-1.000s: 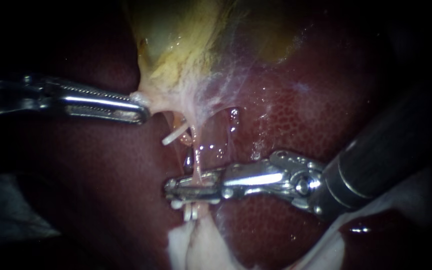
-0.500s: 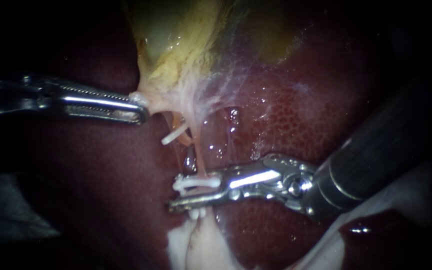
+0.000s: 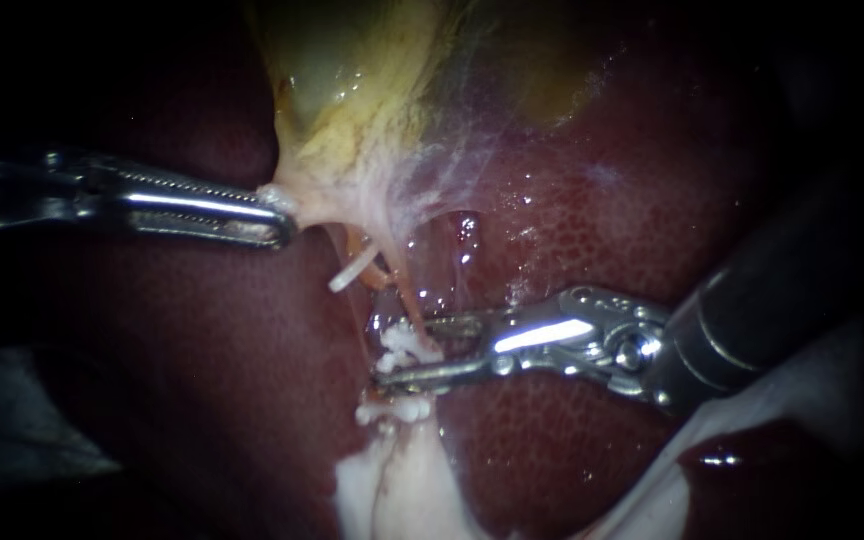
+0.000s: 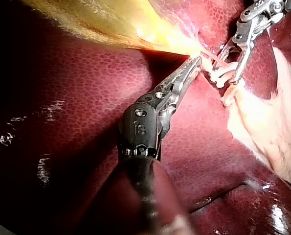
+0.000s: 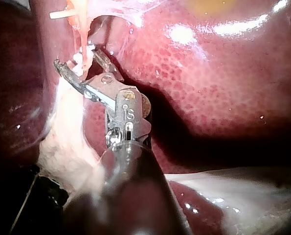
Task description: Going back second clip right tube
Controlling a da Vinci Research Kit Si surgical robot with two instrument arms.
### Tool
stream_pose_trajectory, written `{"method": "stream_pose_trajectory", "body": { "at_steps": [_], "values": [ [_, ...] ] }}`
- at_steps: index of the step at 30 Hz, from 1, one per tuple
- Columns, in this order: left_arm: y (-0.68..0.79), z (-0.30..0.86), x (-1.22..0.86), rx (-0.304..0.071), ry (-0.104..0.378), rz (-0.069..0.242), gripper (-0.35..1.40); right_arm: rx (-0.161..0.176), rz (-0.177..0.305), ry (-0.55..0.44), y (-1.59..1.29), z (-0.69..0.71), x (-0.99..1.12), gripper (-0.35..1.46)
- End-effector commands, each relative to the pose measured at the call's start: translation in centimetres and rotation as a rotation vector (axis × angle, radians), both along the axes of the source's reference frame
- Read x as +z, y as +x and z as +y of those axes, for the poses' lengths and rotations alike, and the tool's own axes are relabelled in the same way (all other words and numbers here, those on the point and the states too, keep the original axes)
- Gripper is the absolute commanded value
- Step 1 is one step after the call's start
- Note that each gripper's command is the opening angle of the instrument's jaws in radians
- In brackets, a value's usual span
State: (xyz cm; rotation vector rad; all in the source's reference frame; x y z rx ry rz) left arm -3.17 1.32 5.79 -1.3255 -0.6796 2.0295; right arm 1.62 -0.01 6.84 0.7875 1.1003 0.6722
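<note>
Right instrument (image 3: 380, 350) has drawn back to the right and slightly up since half a second ago. Its pincer stays apart, with a clear gap between the jaws. Lumpy white clip (image 3: 407, 347) is clamped on the thin pinkish-orange right tube (image 3: 404, 295). It sits inside that gap, just beside the lower jaw; can't tell if it touches either jaw. The tube stretch behind the clip is hidden. Another small white clip (image 3: 392, 410) sits lower on the same strand, just above the pale white tissue flap (image 3: 392, 490). Short white bar clip (image 3: 350, 272) on the left strand is partly hidden by tissue. Left instrument (image 3: 287, 224): pincer clamped on the pale neck tissue (image 3: 282, 197) of the yellowish gallbladder (image 3: 352, 90), shaft fading into dark at the left edge. Right shaft is dark and cut off at the right edge. Dark red mottled liver (image 3: 592, 230) lies underneath.
</note>
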Motion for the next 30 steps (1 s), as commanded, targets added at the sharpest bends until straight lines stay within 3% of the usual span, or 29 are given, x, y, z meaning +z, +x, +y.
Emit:
{"method": "stream_pose_trajectory", "body": {
  "at_steps": [1,10,17,19,25,30],
  "values": [
    [0.0,0.0,-0.01,0.0,0.0,0.0,-0.35,0.0,0.002,-0.002,-0.01,0.01,-0.02,0.49],
    [0.01,0.0,-0.01,0.001,0.0,-0.001,-0.35,-0.002,0.007,-0.024,-0.18,0.08,-0.14,0.49],
    [0.01,0.0,-0.01,0.001,0.0,-0.001,-0.35,-0.011,0.014,-0.065,-0.12,0.01,-0.21,0.5],
    [0.01,0.0,-0.01,0.001,0.0,-0.001,-0.35,-0.025,0.023,-0.071,-0.09,-0.01,-0.23,0.5],
    [0.0,-0.01,0.0,0.0,-0.001,0.0,-0.35,-0.121,0.08,-0.062,0.17,-0.12,-0.17,0.5],
    [0.0,-0.01,0.0,0.0,-0.001,0.0,-0.35,-0.134,0.146,-0.068,0.34,-0.27,-0.07,0.5]
  ]
}}
